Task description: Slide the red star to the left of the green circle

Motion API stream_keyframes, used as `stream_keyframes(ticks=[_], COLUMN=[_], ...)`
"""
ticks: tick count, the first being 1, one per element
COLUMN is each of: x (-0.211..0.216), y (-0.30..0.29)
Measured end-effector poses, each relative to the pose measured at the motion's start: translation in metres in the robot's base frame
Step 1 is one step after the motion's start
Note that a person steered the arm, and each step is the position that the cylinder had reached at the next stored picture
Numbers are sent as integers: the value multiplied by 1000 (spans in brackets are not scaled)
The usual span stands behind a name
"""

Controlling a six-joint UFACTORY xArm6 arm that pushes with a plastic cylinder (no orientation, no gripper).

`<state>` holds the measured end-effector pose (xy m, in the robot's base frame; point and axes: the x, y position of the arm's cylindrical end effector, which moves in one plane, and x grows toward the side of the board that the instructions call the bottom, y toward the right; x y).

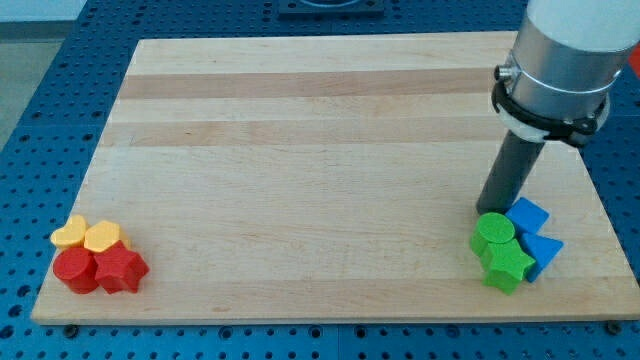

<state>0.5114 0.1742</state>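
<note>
At the view's bottom left corner of the board (330, 120), the red star (121, 268) is sitting in a tight cluster; it is touching the red circle (75, 270) on its left, with two yellow blocks (86, 235) pressed in just above them. Well apart, near the view's bottom right, the green circle (494, 231) is lying against a green star (508, 265) below it; two blue blocks (533, 232) are crowding their right side. My tip (488, 211) is resting just at the green circle's upper edge, apparently touching it; the rod is rising up and right toward the grey arm (565, 50). I am running no fingers here, only the bare rod, grasping nothing.
</note>
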Motion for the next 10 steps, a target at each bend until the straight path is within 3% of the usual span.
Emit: stream_keyframes(ticks=[1,2,6,7,8,10], x=[-2,-14,-30,-30,-5,100], y=[2,-49,-479,-478,-479,-463])
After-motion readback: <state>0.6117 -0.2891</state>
